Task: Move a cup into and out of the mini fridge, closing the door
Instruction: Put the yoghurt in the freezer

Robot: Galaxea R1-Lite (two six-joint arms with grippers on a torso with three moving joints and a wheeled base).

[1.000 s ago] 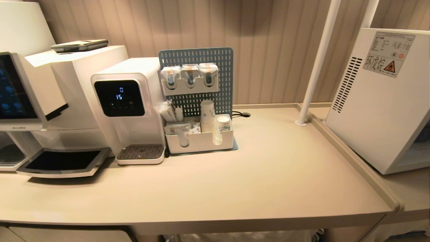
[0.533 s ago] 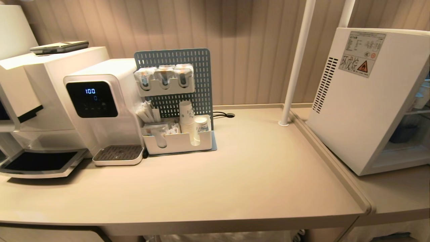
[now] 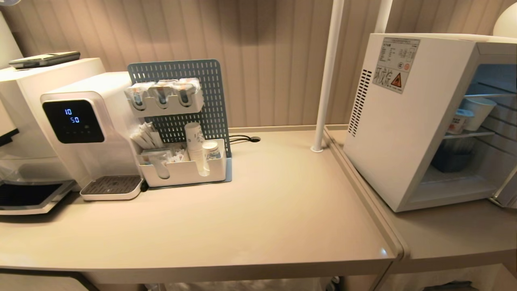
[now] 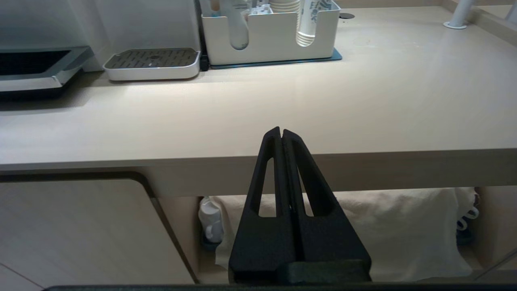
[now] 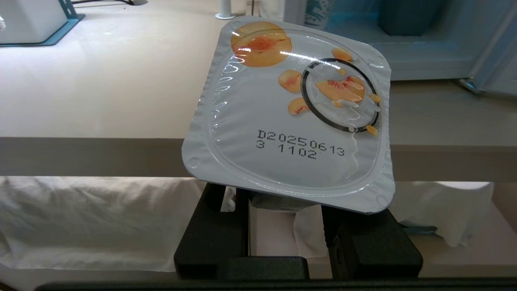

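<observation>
Head cam has swung right over the last second, so the mini fridge [image 3: 408,121] now shows its open front; the door [image 3: 505,194] hangs at its far side. Left wrist: left gripper [image 4: 281,133] clenched, empty, below the counter [image 4: 363,101] edge. Right wrist: right gripper [image 5: 288,210] grasping the cup [image 5: 288,113], short of the fridge, ready to load.

Closed left gripper [image 4: 281,131] before counter [image 4: 363,109]

A beige counter [image 3: 282,202] carries a white water dispenser [image 3: 80,133] and a white organizer tray [image 3: 185,171] of paper cups, both far across it from the left gripper [image 4: 281,131]. The mini fridge [image 3: 404,121] stands on the adjoining counter [image 3: 452,234], ahead of the right gripper [image 5: 282,210].
</observation>
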